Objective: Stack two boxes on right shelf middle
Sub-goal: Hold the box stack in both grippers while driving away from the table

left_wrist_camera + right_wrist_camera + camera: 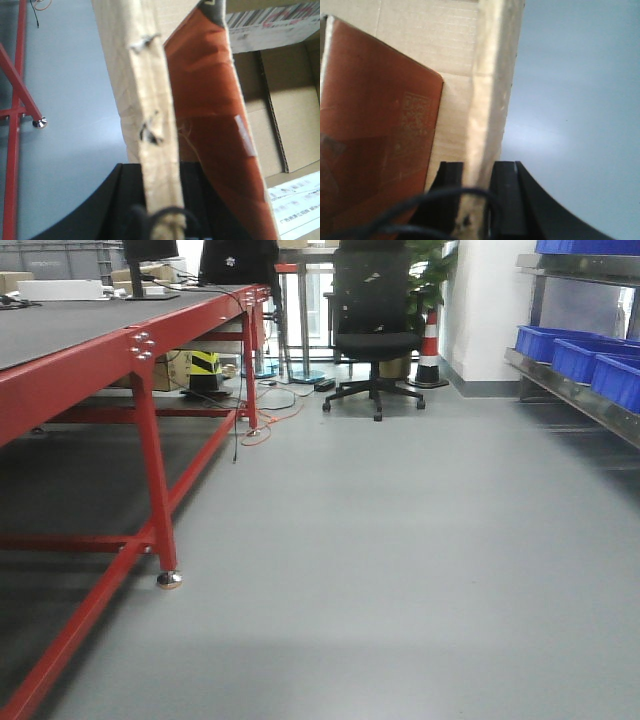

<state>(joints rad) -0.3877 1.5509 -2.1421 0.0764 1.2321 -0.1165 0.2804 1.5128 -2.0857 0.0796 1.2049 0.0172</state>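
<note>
Left gripper [161, 225]: clenched on the upright edge of a brown cardboard box [152, 100], whose wall is creased and torn in two spots. An orange-brown panel [210, 110] lies against the wall's inner side, other cartons [285, 115] sit beyond it, and grey floor [70, 100] shows on the outer side. Right gripper [476, 200]: both black fingers [507, 195] press a taped cardboard wall [487, 75] between them; whether this is the same box cannot be told. The steel shelf [575, 395] stands at the right edge of the front view, carrying blue bins [590, 355], across the floor from the red-framed table [150, 430].
</note>
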